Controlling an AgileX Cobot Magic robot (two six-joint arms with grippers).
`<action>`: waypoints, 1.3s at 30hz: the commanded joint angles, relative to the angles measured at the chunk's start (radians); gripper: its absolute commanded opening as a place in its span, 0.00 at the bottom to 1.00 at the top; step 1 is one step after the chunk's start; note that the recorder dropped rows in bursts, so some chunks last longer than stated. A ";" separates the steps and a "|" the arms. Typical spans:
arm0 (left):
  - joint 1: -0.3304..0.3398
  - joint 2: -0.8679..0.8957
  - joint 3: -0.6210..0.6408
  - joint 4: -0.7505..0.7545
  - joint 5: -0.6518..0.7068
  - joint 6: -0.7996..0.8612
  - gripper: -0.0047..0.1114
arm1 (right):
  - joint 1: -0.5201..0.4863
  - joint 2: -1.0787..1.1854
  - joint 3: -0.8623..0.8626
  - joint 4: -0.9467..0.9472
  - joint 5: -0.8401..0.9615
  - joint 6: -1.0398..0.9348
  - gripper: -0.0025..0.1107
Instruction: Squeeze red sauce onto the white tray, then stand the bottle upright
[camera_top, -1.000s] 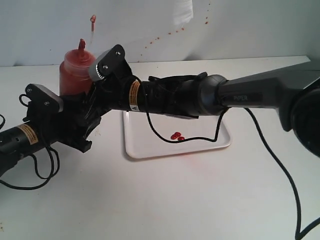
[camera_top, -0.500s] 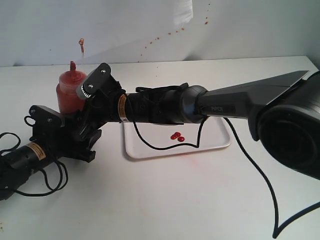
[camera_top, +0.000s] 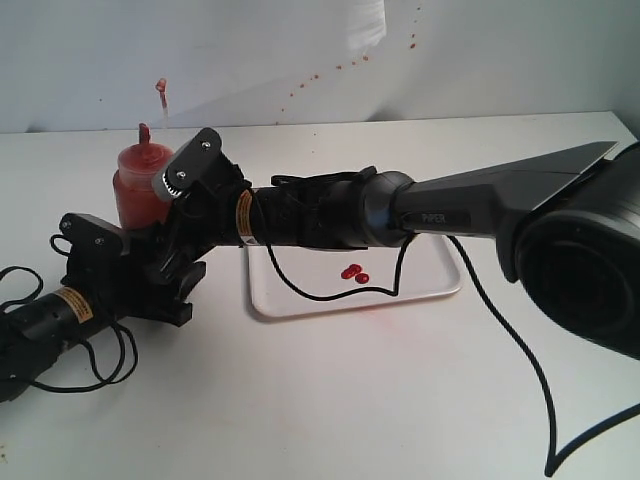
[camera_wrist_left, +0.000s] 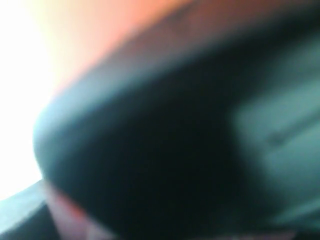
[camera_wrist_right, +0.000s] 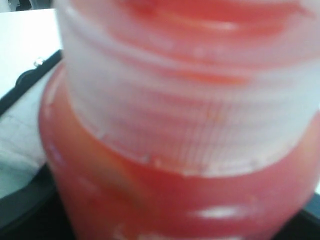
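1 upright bottle beside left gripper, right gripper; openings unclear.

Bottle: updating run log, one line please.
bottle upright off white tray | red sauce on tray | left gripper, right gripper at bottle

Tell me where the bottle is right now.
Exterior view, left side: the bottle is upright, just left of the white tray, its base hidden behind the left gripper.
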 joint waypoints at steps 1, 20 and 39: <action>0.000 -0.009 -0.011 0.011 -0.106 -0.047 0.76 | 0.002 0.017 0.000 -0.052 0.061 -0.022 0.02; 0.000 -0.340 0.237 -0.260 0.047 0.511 0.94 | 0.002 0.017 0.000 -0.041 0.077 -0.009 0.02; 0.000 -0.523 0.273 -0.842 -0.039 0.484 0.94 | 0.003 0.015 -0.004 -0.034 0.005 0.030 0.95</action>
